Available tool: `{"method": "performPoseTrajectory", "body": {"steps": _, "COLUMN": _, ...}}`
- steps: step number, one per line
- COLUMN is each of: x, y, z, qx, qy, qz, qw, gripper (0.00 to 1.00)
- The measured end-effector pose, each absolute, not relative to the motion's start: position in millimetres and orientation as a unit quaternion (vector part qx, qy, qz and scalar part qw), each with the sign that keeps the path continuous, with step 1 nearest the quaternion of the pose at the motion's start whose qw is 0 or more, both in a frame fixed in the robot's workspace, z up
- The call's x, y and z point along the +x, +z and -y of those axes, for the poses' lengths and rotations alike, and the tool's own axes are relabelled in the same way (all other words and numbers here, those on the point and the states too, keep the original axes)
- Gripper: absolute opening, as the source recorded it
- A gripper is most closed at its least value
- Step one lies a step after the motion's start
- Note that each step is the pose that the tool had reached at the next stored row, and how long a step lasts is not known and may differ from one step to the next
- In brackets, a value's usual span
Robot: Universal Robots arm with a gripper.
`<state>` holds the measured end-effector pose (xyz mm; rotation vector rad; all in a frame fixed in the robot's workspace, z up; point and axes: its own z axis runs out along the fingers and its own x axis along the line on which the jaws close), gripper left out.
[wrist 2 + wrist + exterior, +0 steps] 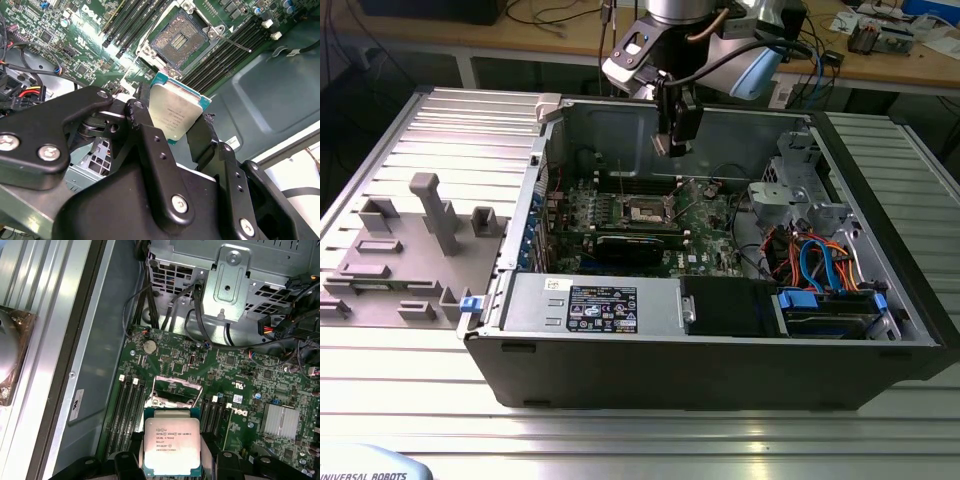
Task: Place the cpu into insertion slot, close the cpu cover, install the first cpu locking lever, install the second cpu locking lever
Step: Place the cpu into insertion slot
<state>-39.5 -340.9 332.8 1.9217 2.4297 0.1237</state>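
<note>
**A:** Start closest to the wrist. What is there?

**B:** The black, jointed metal end effector [172,125]. Its fingers are pinching the cpu [176,111], a small flat square chip with a dull silver-grey metal top and a thin teal-green edge. They grip it by two opposite edges, so the printed top faces the first wrist view.

**A:** How would it handle?

**B:** I would judge it light and stiff. The metal top looks slick, and the underside is probably delicate. The edges are the right place to hold it, and a tilt or a scrape on the way down could do damage.

**A:** And just beyond it?

**B:** The insertion slot [179,42], a small square dark socket recess with a silvery metal rim. Its centre is uncovered. The cpu hangs above it and apart from it, not yet seated.

**A:** Farther out?

**B:** The slot sits on the green circuit-covered motherboard [240,370], between rows of long black memory sockets [131,410]. The board lies in the floor of the open dark-grey steel computer case [720,370]. The case rests on the ribbed grey metal table [440,390].
</note>
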Motion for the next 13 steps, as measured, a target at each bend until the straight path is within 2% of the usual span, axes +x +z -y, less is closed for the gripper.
{"method": "performPoseTrajectory", "body": {"steps": 13, "x": -39.5, "y": 327.1, "z": 340.7, "qx": 0.63, "qy": 0.04, "qz": -0.775, "qw": 0.022, "gripper": 0.54}}
